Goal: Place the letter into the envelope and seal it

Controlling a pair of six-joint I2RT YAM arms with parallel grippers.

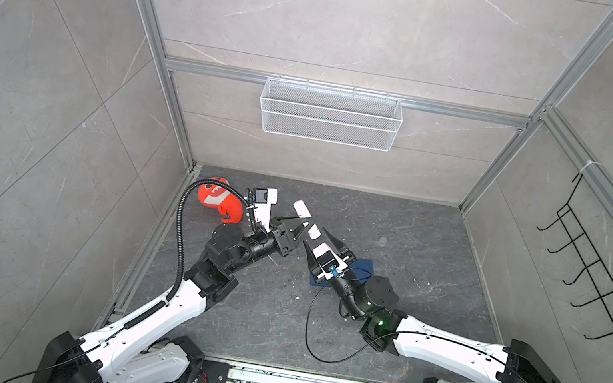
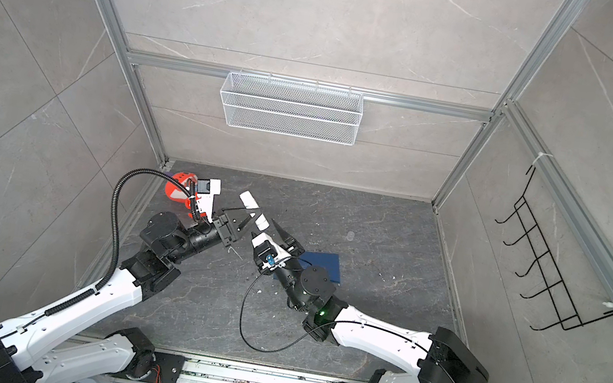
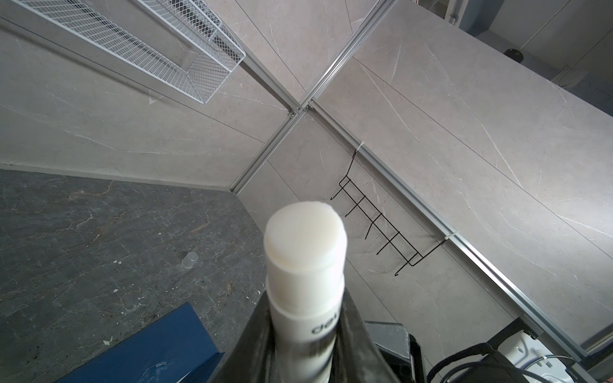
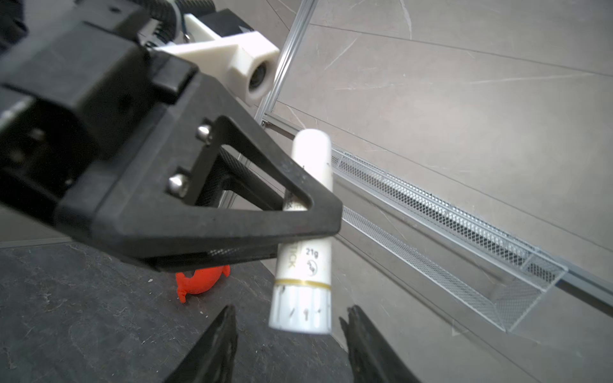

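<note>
L claw (image 1: 306, 228) clamped mid-body on white cylindrical glue stick (image 3: 305, 265), smooth rounded end up and far-left, long axis slanting down to R claw (image 4: 290, 315), jaws apart either side of ribbed base, not touching. Dark navy rect. paper envelope (image 2: 324, 265) flat on dark marbled surface (image 1: 430, 272) under R wrist, near-right of stick; tan letter not visible. Pale tiled walls, white mesh basket (image 1: 330, 114) on far wall.

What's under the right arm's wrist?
The blue envelope, flat on the table. The arm covers part of it. No letter shows; whether one is inside cannot be seen.
</note>
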